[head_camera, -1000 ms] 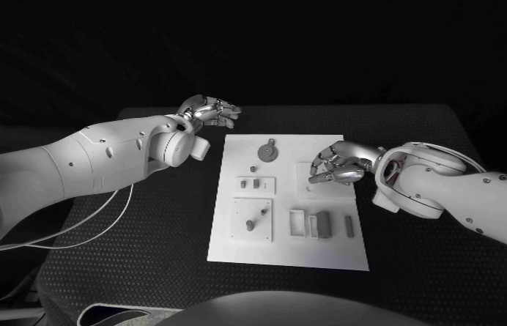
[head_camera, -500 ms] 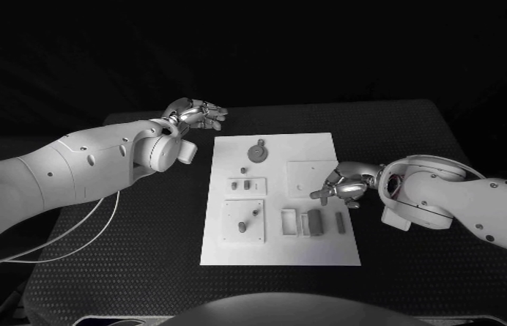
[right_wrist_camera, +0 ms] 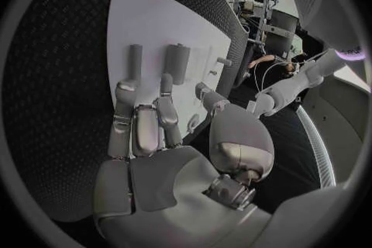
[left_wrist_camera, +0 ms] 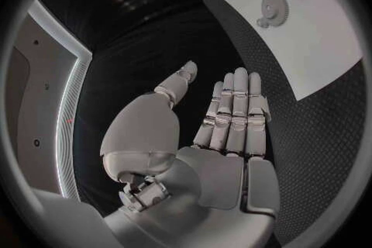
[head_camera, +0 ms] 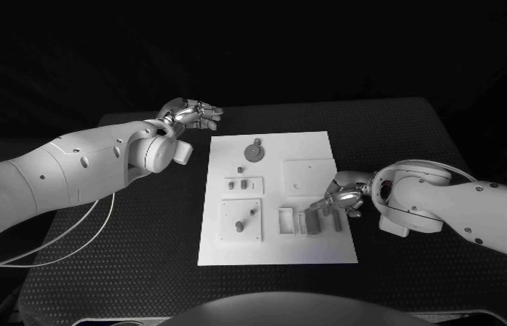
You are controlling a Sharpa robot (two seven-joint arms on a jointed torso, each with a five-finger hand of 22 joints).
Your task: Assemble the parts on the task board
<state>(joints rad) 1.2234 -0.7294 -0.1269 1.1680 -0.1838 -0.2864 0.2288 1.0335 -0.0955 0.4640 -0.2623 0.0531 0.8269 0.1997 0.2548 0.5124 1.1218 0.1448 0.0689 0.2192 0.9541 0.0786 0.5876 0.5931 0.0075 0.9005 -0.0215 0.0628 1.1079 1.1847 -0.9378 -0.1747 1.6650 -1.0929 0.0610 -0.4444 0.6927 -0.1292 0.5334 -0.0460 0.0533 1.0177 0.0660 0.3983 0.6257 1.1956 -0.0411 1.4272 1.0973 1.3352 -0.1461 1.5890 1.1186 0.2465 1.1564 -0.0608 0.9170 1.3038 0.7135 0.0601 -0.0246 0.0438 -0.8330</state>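
The white board [head_camera: 278, 194] lies mid-frame on the table [head_camera: 423, 135], grey parts [head_camera: 253, 152] scattered on it, the right hand [head_camera: 340, 198] with curled fingers over its right edge beside the slotted pieces, the left hand [head_camera: 191, 113] hovering off its upper-left corner.

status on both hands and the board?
Left hand open, off the white task board. Right hand open over grey bar-shaped parts. Nothing in the way.
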